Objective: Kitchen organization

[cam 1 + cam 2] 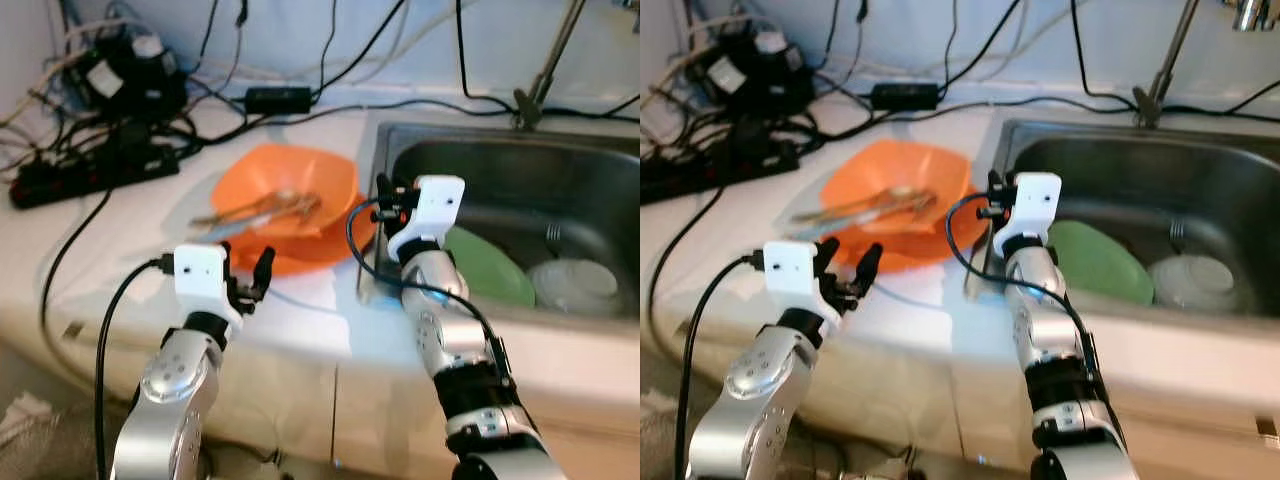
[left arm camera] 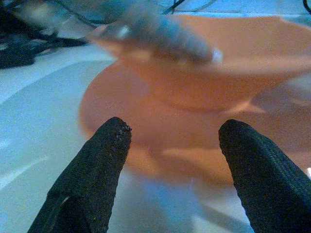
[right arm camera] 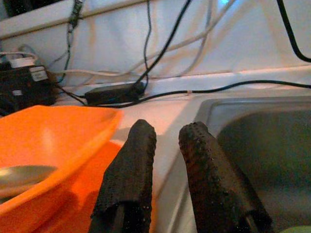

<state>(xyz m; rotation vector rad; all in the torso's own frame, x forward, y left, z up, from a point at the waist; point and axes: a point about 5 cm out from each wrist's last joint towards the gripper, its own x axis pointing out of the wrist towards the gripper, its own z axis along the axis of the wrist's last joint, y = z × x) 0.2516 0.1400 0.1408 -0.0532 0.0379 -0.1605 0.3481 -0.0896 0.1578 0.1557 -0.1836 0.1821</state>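
Note:
An orange bowl (image 1: 290, 180) holding several metal utensils (image 1: 260, 210) rests on an orange plate (image 1: 300, 262) on the white counter. My left gripper (image 1: 247, 272) hovers open just in front of the plate's near rim, level with it, nothing between its fingers (image 2: 97, 170). My right gripper (image 1: 385, 200) is raised over the sink's left rim beside the bowl, slightly open and empty; its fingertips (image 3: 136, 160) point toward the back wall. In the steel sink (image 1: 520, 160) lie a green plate (image 1: 490, 270), a white bowl (image 1: 573, 285) and a fork (image 1: 553, 235).
A black power strip (image 1: 90, 175) and tangled cables crowd the counter's back left. A black adapter (image 1: 277, 98) and more cords run along the wall. The faucet stem (image 1: 540, 80) rises behind the sink. The counter's front edge lies just below my arms.

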